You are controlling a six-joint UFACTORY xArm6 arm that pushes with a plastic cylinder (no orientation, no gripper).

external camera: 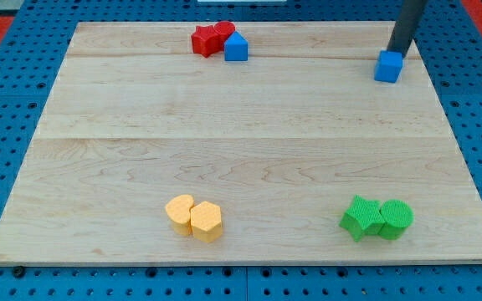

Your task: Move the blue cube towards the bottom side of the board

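Nearest us, at the view's bottom, sit two yellow blocks [194, 217] touching each other, and to the view's right two green blocks [377, 218], also touching. Far up, at the top edge of the board [241, 159], two red blocks [210, 38] crowd a blue triangular block [236, 47]. The blue cube [388, 66] lies near the top right corner, well apart from all of these. We carry no hand to open or close, only a rod; our tip [397, 52] stands just behind the cube, on its top side, seemingly touching it. We judge the push should run straight towards the view's bottom, through the cube's middle, so it does not spin aside, and steer left of the green pair. The cube has no long axis; its faces sit slightly turned from the board's edges.
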